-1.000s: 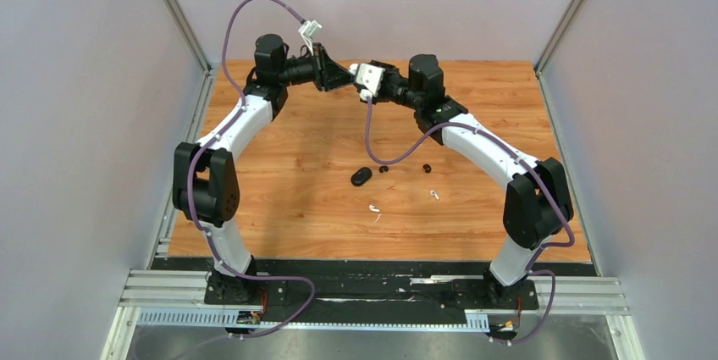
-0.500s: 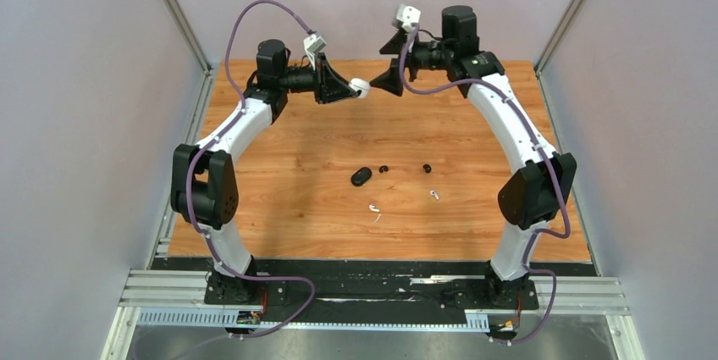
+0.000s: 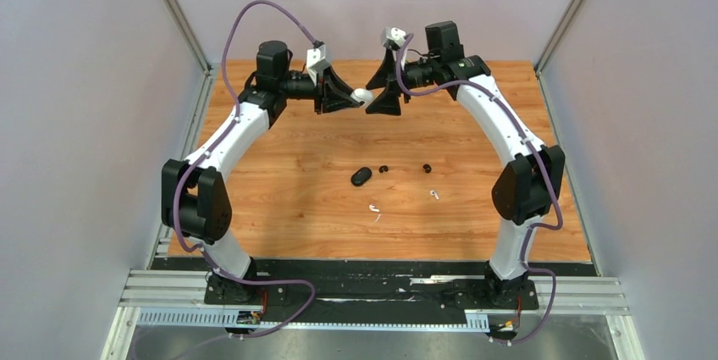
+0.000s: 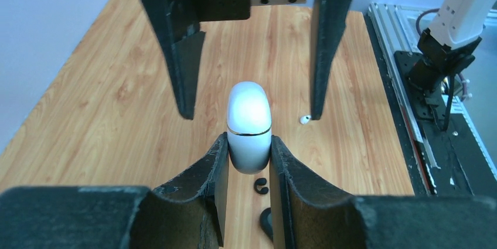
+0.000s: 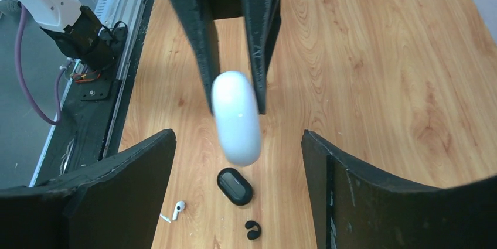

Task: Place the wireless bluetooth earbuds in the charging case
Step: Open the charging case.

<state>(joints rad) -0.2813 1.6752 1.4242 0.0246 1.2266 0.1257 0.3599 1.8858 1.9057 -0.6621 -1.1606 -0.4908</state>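
Above the far half of the desk (image 3: 288, 174), the left gripper (image 3: 356, 97) is clenched on a white case (image 4: 249, 120) held in the air. The right gripper (image 3: 387, 83) faces it, spread wide and clear of the case. Two white earbuds (image 3: 373, 207) and two black earbuds (image 3: 383, 168) lie on the desk near a black case (image 3: 361, 176).

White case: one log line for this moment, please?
left gripper grips white case aloft | right gripper open, facing it | earbuds on table

The black case (image 4: 265, 224) is in plain view on the desk.
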